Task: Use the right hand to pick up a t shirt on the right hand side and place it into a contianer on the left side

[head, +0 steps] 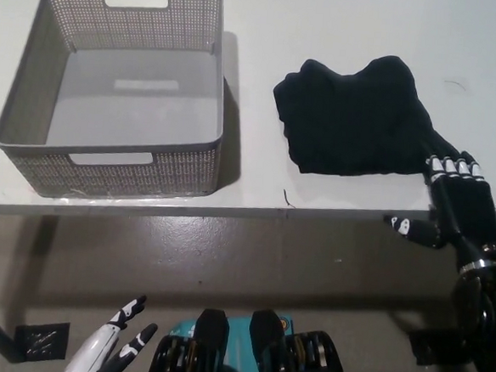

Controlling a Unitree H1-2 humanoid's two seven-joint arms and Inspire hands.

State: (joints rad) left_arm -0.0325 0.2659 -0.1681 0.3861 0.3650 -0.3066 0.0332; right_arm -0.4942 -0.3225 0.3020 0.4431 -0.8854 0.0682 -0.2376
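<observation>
Two hands in view, one per side. Far lower left, below the bench edge: white left hand (109, 347) resting low over the floor, fingers apart, holding nothing.

Next, on the bench (344, 22) at upper left: grey basket (219, 107), square-ish, perforated walls w/ a cut-out handle slot in the near and far sides. Inside is bare grey floor, nothing in it; only a pale reflection on the bottom. Basket sits upright, near wall close to the bench front edge, casting a shadow to its right.

Center-right: black t shirt (355, 117), folded/crumpled in a loose heap, lying flat on the bench, well apart from the basket w/ bare white bench between them. Not in the basket. A small dark thread-like scrap (288, 199) lies near the bench edge, just below the shirt's left corner.

Right: black right hand (451, 200) comes up from the bottom right, over the bench front edge. Fingers extended and spread, tips w/ white bands reaching the shirt's lower right corner; can't tell if touching or just over it. Thumb sticks out left, below the bench edge. Hand is released, grasping nothing.

Below the bench: grey-brown floor (226, 253), a dark table leg at far left.
</observation>
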